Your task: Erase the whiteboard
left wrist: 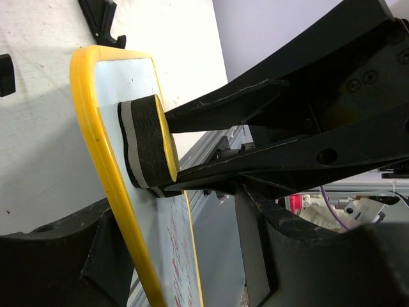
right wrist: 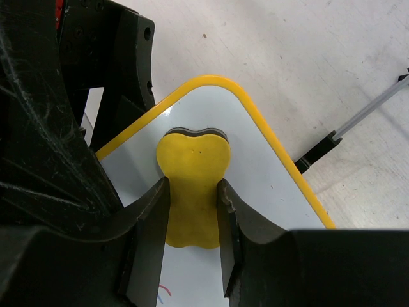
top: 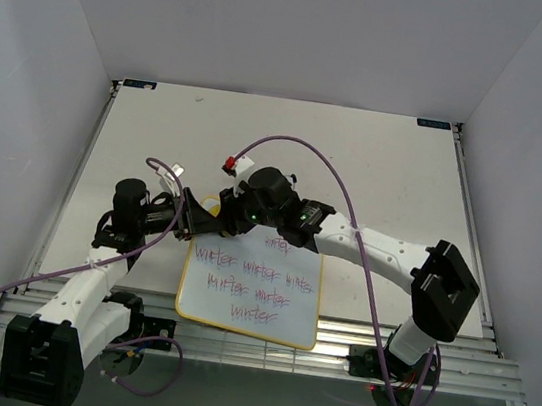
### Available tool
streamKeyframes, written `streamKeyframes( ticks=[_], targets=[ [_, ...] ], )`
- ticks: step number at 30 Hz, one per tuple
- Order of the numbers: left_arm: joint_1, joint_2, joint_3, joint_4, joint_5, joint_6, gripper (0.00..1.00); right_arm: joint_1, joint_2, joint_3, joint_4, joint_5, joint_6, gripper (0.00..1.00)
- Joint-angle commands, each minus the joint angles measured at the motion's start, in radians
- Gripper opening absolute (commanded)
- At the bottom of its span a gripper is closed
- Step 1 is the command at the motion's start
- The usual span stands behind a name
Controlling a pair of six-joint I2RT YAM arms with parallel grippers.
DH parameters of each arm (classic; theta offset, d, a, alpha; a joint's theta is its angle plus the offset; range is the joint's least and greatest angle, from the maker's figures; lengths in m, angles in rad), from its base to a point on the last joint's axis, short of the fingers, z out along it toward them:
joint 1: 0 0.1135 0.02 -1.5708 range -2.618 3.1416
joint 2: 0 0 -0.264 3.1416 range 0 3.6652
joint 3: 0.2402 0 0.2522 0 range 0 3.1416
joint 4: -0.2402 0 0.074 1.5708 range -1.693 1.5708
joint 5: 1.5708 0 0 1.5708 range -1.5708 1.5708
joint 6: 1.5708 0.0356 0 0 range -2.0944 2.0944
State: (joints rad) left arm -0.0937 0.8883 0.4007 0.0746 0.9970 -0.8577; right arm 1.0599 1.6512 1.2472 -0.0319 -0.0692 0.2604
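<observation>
Whiteboard (right wrist: 268,192) under eraser (right wrist: 193,153) in right pincer (right wrist: 192,185)

Whiteboard (top: 250,291): purple-red handwritten "winter", repeated across several rows, scrawled unevenly.

Matte white table (top: 378,158), plain white walls (top: 19,127) on three sides (faint bluish tint), aluminium rails (top: 452,352) along the near edge, even diffuse light, soft shadows

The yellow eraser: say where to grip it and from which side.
Grip the yellow eraser at its narrowed waist, coming down square to the face of the whiteboard. Its hourglass outline pinches in on both sides there, and its felt side lies flat on the board, leaving only the edges free. The right pincer is clamped there.
</observation>
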Motion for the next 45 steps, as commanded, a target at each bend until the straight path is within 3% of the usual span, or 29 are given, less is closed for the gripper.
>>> streamKeyframes(
  ticks=[1, 13, 31, 37, 45],
  targets=[
    [-0.011, -0.048, 0.02, 0.076, 0.069, -0.018, 0.66, 0.005, 0.048, 0.073, -0.02, -0.023, -0.001, 0.23],
    [-0.011, -0.045, 0.018, 0.077, 0.054, -0.02, 0.66, 0.006, 0.053, 0.089, -0.232, -0.049, 0.002, 0.23],
    [-0.011, -0.045, 0.021, 0.077, 0.058, -0.029, 0.66, -0.035, -0.017, -0.049, -0.229, 0.128, 0.042, 0.22],
    [-0.011, -0.043, 0.024, 0.077, 0.055, -0.029, 0.66, -0.021, -0.037, -0.072, -0.142, -0.079, -0.006, 0.22],
    [-0.011, -0.038, 0.03, 0.077, 0.055, -0.03, 0.66, 0.041, -0.071, -0.061, -0.082, -0.162, -0.062, 0.22]
  ],
)
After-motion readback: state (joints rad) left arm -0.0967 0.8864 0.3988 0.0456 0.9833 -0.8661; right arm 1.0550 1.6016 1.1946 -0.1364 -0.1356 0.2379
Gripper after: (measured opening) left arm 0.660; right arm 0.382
